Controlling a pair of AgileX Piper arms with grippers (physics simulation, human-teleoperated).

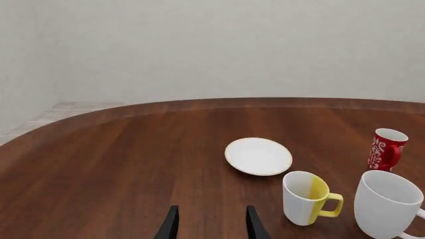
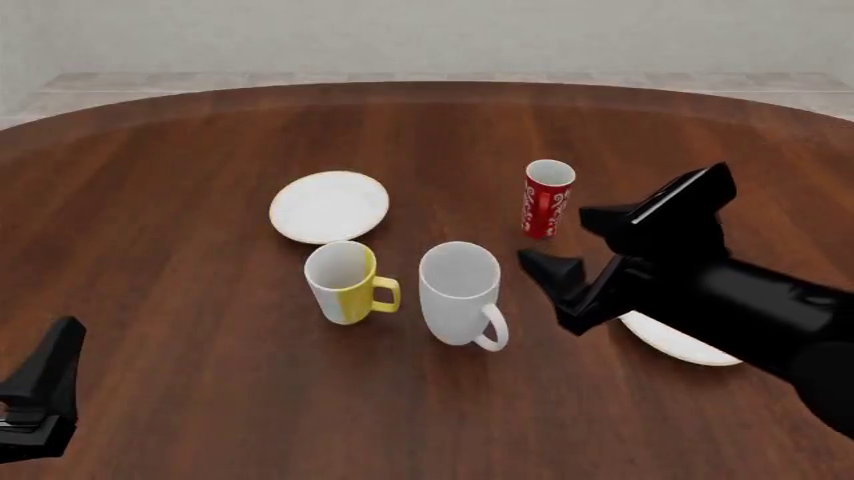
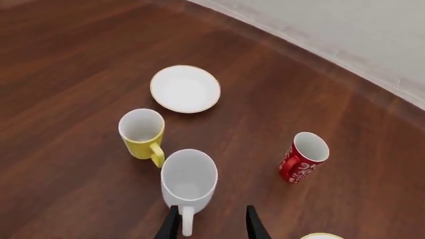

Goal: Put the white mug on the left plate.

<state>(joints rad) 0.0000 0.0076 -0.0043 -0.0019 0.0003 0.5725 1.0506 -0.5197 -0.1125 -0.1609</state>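
Observation:
The white mug point(image 2: 459, 288) stands upright at the table's middle, its loop handle turned toward the near right. It also shows in both wrist views point(image 3: 189, 177) point(image 1: 386, 203). My right gripper point(image 2: 545, 292) hovers just right of it, open, and the handle lies near one of its fingers point(image 3: 171, 225) without being gripped. The left plate point(image 2: 330, 206), small and yellow-rimmed, lies bare behind and left of the mug point(image 3: 185, 88) point(image 1: 258, 156). My left gripper point(image 2: 43, 392) sits low at the near left corner, open point(image 1: 211, 226) and holding nothing.
A white-and-yellow mug point(image 2: 344, 282) stands close to the white mug's left, between it and the plate. A slim red patterned cup point(image 2: 546, 198) stands behind and to the right. A larger white plate point(image 2: 674, 342) lies mostly hidden under my right arm.

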